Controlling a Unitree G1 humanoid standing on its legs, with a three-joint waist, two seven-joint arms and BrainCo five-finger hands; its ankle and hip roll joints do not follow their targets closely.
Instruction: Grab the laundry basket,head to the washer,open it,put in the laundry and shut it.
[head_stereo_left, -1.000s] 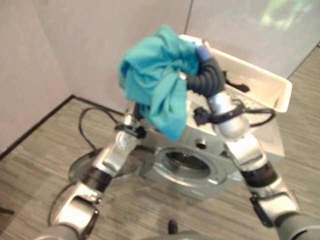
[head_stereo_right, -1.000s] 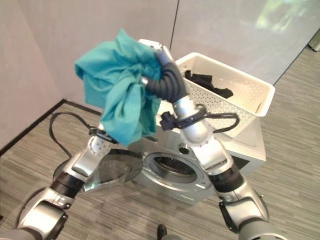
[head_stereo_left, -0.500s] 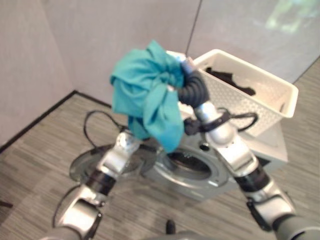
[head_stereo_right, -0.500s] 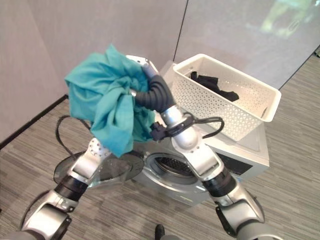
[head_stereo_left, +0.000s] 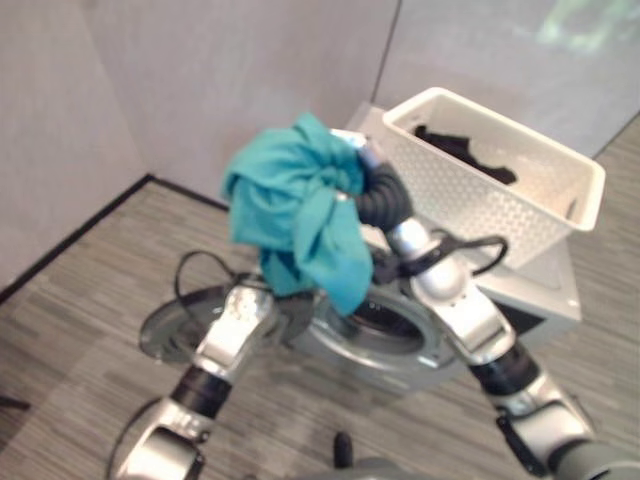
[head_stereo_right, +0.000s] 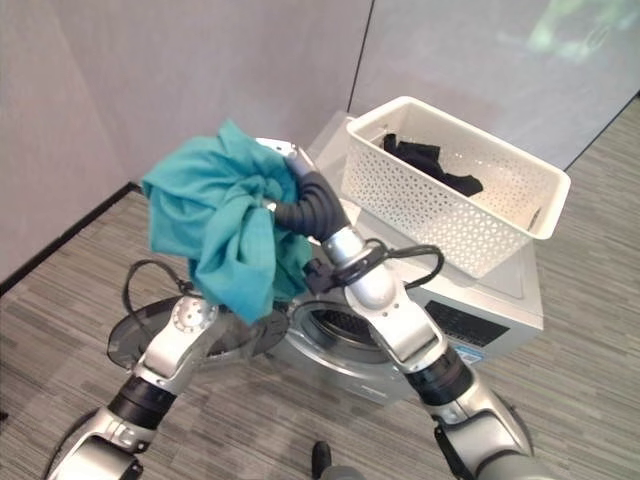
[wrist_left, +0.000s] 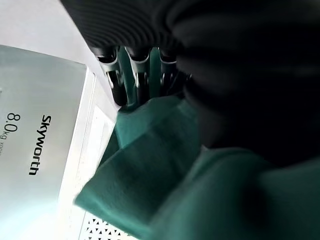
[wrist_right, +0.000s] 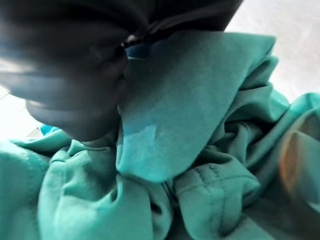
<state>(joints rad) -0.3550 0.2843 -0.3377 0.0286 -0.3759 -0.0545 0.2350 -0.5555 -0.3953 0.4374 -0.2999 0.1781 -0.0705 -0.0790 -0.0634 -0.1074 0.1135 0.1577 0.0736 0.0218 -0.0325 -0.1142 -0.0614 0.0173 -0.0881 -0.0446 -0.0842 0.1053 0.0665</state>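
In the left eye view, a bunched teal garment (head_stereo_left: 300, 215) hung in the air above the open front-loading washer (head_stereo_left: 400, 335), whose round door (head_stereo_left: 195, 325) lay swung out toward the robot's left. The right hand (head_stereo_left: 362, 160) met the cloth at its upper edge, its dark ribbed cover curving down to the silver forearm; the fingers themselves were buried in the folds. The left arm rose from below into the underside of the bundle, its hand hidden behind the cloth. A white perforated laundry basket (head_stereo_left: 560, 215) stood on top of the washer, a dark garment (head_stereo_left: 465, 150) lying inside it.

The right eye view showed the same scene, with the drum opening (head_stereo_right: 345, 325) visible just below the hanging cloth and the basket's lattice wall more plainly.

In the left wrist view, a hand (wrist_left: 137, 75) appeared close up: its silver fingers (wrist_left: 141, 80) were curled down with teal cloth running between and beneath them, the left hand not yet closed on the garment. Past them lay the washer's light top panel.

In the right wrist view, the dark cover sat against crumpled teal folds; I cannot tell how the right hand's fingers were set.
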